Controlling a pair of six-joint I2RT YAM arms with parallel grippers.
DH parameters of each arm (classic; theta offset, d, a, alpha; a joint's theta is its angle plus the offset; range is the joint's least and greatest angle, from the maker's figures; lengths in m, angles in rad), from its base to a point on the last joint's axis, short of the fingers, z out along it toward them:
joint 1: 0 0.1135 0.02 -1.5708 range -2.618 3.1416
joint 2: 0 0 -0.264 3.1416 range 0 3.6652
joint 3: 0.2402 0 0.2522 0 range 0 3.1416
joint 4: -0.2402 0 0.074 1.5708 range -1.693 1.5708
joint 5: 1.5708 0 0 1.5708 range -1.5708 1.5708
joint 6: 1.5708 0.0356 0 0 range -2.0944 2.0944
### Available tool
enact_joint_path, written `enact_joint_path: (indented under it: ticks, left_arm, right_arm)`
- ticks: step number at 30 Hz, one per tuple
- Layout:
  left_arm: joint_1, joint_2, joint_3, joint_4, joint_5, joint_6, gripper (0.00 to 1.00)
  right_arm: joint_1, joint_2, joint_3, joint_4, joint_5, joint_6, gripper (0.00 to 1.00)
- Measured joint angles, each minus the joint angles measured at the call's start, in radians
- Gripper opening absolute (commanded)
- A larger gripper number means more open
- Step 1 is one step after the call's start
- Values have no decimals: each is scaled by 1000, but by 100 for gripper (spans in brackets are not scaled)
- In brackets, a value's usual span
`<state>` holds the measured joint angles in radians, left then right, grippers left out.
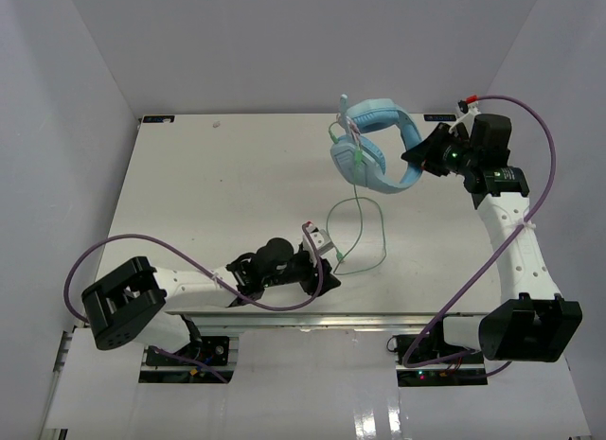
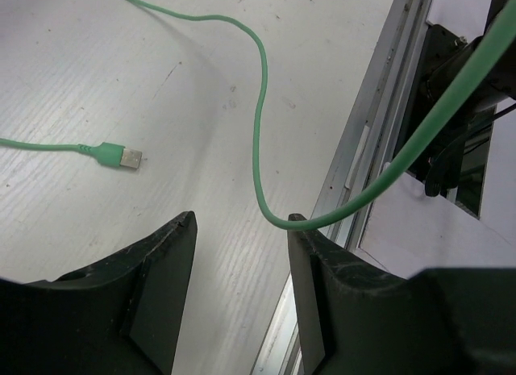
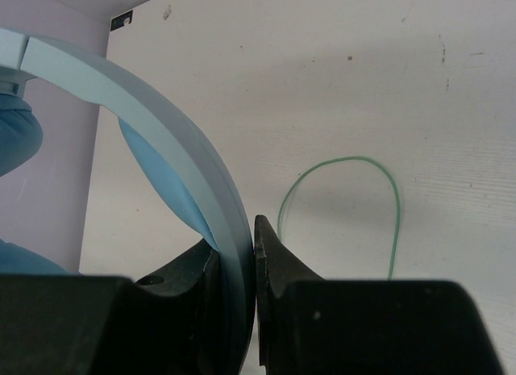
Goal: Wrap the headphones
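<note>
No text, label, brand, number or sign is legible in any view

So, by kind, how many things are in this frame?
Headphones: 1
Green cable with plug: 1
Robot arms: 2
Purple arm cables: 2
Total: 6

Green cable (image 2: 256, 133) and plug (image 2: 121, 156) lie on the white table (image 1: 208, 194).

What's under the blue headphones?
The white table and a loop of their green cable. The right gripper holds the headphones; the spot right beneath them is covered from view.
</note>
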<state>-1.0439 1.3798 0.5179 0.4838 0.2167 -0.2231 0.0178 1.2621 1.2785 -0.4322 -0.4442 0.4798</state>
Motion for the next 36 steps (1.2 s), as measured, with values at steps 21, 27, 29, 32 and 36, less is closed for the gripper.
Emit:
enact_joint_path:
  ticks: [21,27,29,32,36]
  left_arm:
    - [-51,62,-147,480,-3,-5,63]
    - [-71,175,-88,595,-28,6,62]
    - [-79,221,-62,619,-34,6,60]
    - [-87,273,-27,647,-44,6,56]
    - [-92,312,-6,691,-56,0,51]
  right_arm:
    - [-42,-18,0,17,-79,46,8]
    - [-42,-18,0,17,-92,65,8]
    - [-43,-19,0,18,-94,68,8]
    - [-43,-20,0,18,-101,73,8]
    - [-45,-24,0,19,-113,84,8]
